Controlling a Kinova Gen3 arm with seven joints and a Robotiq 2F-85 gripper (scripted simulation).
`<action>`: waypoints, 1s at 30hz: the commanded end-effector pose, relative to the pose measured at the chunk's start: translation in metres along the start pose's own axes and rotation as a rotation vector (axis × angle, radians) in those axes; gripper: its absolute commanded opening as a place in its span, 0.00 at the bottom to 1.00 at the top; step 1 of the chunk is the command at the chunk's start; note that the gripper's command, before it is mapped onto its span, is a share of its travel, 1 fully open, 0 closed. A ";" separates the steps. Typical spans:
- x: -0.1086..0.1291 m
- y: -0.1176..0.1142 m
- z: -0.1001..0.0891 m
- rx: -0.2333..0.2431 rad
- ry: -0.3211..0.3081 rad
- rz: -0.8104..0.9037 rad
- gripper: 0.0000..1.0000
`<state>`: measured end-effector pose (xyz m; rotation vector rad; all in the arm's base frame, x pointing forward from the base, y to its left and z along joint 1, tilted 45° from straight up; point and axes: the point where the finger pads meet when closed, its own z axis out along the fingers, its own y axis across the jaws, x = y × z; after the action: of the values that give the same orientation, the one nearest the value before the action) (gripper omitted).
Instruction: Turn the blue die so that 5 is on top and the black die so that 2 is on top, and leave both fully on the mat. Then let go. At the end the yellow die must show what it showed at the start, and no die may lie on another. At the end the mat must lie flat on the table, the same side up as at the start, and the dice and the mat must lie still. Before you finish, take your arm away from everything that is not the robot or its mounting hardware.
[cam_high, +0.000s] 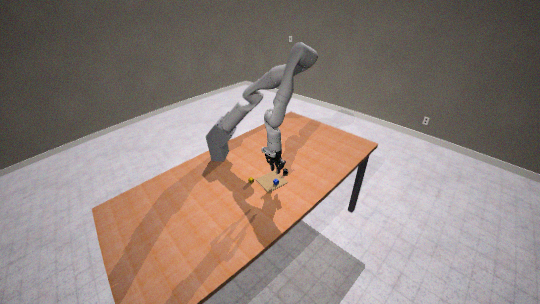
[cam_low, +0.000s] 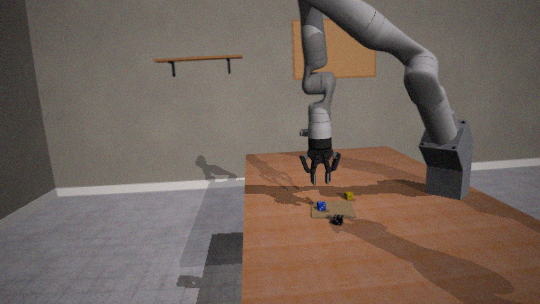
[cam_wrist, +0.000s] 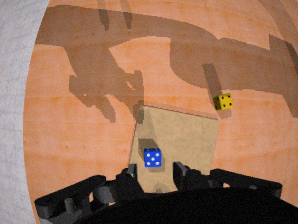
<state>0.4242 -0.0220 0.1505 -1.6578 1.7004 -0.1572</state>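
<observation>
Blue die (cam_wrist: 152, 157): I see it on the mat (cam_wrist: 189, 135), five pips up, below my gripper (cam_low: 320, 181), whose fingers stand partly apart, empty, raised. Black die (cam_low: 337, 219): at the mat's edge. Yellow die (cam_wrist: 224, 102): on the table (cam_low: 400, 260), beside the mat.

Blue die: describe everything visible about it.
The blue die is a small glossy cube with white pips, five showing on top in the wrist view. It sits flat on the tan mat, near one edge, touching nothing else. The gripper hangs above it, fingers part open and empty. The yellow die lies apart, off the mat.
</observation>
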 end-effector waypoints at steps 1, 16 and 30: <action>0.000 -0.001 -0.004 0.006 -0.001 0.004 0.41; 0.000 -0.001 -0.005 0.006 -0.001 0.004 1.00; 0.000 -0.001 -0.005 0.006 -0.001 0.005 1.00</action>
<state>0.4232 -0.0261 0.1529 -1.6525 1.7062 -0.1644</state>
